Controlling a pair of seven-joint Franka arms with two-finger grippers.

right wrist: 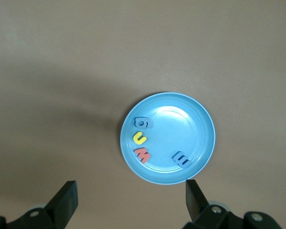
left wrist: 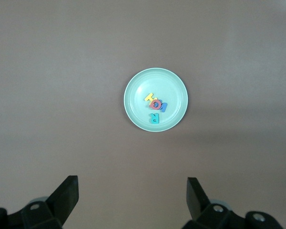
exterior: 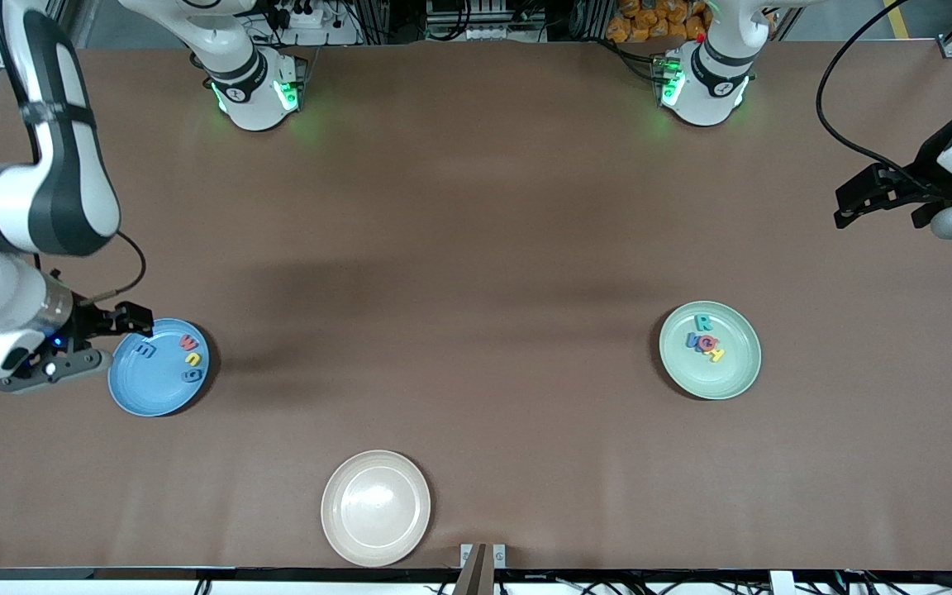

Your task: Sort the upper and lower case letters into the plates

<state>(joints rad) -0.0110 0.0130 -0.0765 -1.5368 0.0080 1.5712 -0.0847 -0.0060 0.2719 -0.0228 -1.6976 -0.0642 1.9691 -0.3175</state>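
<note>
The light blue plate point(exterior: 164, 395) point(right wrist: 190, 119) lies toward the right arm's end of the table. It holds several letters: a blue one point(exterior: 146, 350) point(right wrist: 180, 158), a red one point(exterior: 188, 341) point(right wrist: 143, 154), a yellow one point(right wrist: 140, 138) and another blue one point(right wrist: 144, 123). My right gripper point(exterior: 106, 343) point(right wrist: 129, 193) hangs open and empty just off this plate's rim. The mint green plate point(exterior: 736, 376) point(left wrist: 174, 90) toward the left arm's end carries a cluster of several letters, among them a teal R point(exterior: 702, 322) point(left wrist: 154, 118) and a yellow one point(exterior: 716, 354) point(left wrist: 150, 98). My left gripper point(exterior: 856, 202) point(left wrist: 132, 191) waits open over bare table.
A cream-beige plate point(exterior: 375, 507) with nothing in it sits near the table's front edge, closer to the front camera than both other plates. A small bracket point(exterior: 483, 555) sticks up at that edge beside it.
</note>
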